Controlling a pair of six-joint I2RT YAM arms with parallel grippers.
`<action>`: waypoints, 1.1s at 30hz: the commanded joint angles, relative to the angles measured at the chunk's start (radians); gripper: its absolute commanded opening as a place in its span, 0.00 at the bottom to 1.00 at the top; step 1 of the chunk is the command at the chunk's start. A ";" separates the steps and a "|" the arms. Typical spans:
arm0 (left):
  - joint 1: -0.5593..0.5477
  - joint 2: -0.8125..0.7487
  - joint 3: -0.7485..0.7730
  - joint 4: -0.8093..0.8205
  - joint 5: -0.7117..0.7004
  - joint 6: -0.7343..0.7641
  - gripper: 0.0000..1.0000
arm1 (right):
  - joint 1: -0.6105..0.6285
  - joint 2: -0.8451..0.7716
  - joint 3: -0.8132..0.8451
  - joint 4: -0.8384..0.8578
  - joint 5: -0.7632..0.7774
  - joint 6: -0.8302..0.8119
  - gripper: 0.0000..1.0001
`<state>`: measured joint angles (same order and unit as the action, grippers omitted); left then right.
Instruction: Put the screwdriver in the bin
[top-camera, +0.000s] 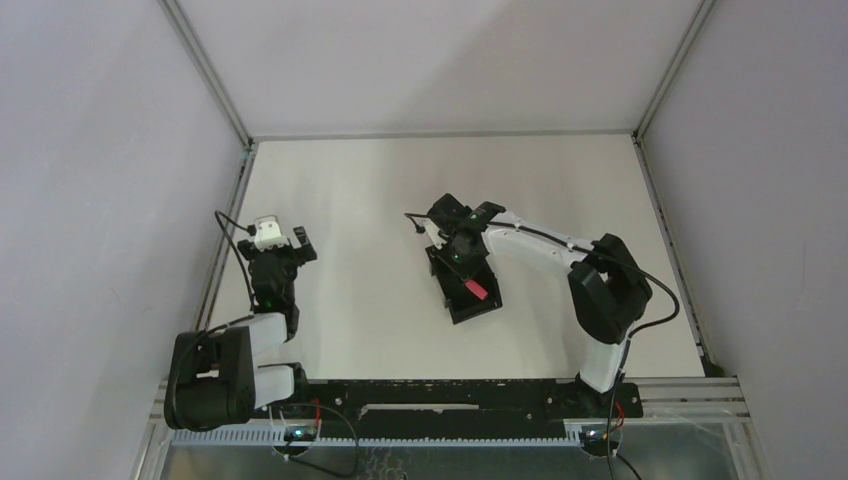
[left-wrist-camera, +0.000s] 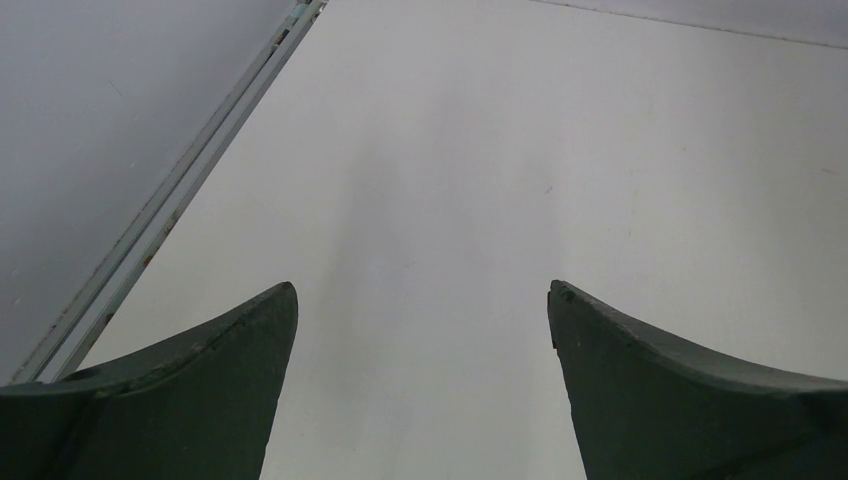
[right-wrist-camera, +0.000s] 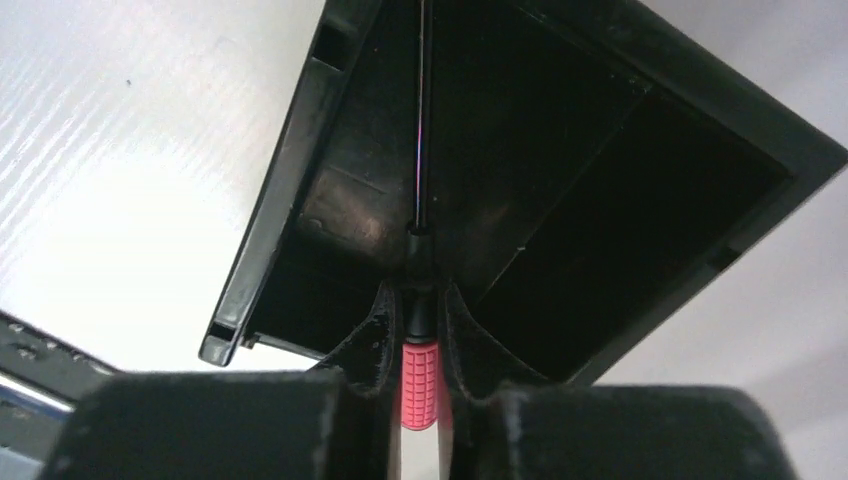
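The black bin (top-camera: 466, 310) sits at the table's middle. My right gripper (top-camera: 468, 278) hangs over it, shut on the screwdriver (top-camera: 477, 290) by its red handle. In the right wrist view the fingers (right-wrist-camera: 372, 330) of the right gripper (right-wrist-camera: 420, 297) clamp the ribbed red handle (right-wrist-camera: 420, 385), and the thin dark shaft points forward over the inside of the bin (right-wrist-camera: 600, 180). I cannot tell whether the tip touches the bin floor. My left gripper (top-camera: 298, 245) is open and empty over bare table at the left; it also shows in the left wrist view (left-wrist-camera: 422, 290).
A metal frame rail (left-wrist-camera: 170, 200) runs along the table's left edge, close to the left gripper. Grey walls enclose the table on three sides. The slotted mounting rail (top-camera: 440, 395) lies along the near edge.
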<state>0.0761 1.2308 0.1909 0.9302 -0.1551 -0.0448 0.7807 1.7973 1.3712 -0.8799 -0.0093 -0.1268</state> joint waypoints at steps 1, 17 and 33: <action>-0.006 -0.001 0.047 0.025 -0.013 0.013 1.00 | 0.009 0.042 0.011 0.106 -0.011 -0.009 0.25; -0.006 -0.001 0.047 0.025 -0.012 0.013 1.00 | 0.025 -0.253 0.058 0.016 0.100 0.043 0.45; -0.004 -0.001 0.047 0.025 -0.012 0.013 1.00 | -0.266 -0.641 -0.136 0.110 0.020 0.258 1.00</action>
<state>0.0761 1.2308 0.1909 0.9302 -0.1555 -0.0448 0.6258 1.2324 1.3090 -0.8165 0.0387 0.0002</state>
